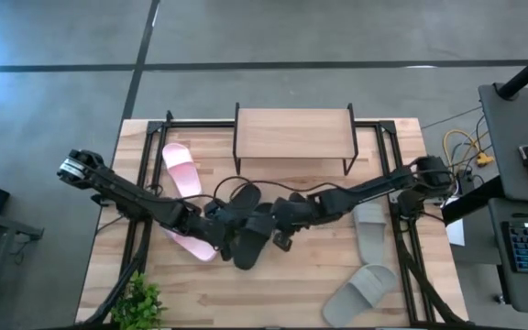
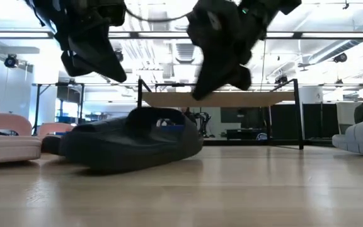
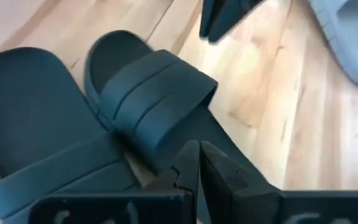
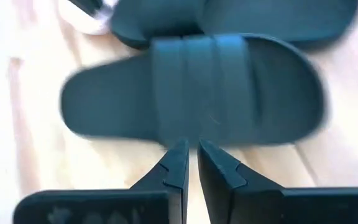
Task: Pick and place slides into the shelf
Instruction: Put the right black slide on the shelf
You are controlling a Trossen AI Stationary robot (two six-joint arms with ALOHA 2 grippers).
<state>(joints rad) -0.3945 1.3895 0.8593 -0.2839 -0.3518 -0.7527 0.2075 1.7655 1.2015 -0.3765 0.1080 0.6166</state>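
Jaws of both grippers are clenched and grasp nothing: your left gripper point(image 3: 197, 163) hovers well above the sole of one black rubber slide point(image 3: 123, 130), and your right gripper point(image 4: 191, 158) hangs above the edge of the same black slide. Both black slides lie side by side at the centre of the high view, on the light wooden bench point(image 1: 273, 293). The low wooden-topped shelf with thin dark legs point(image 1: 293, 134) stands at upper centre, with no slide seen on it. Two pale pink slides point(image 1: 181, 167) lie at left, two grey slides point(image 1: 370, 229) at lower right.

Judgement: you are at the approach step for a first black slide. Next, you must release one pair of jaws, close them on a strap, then lift towards the shelf.
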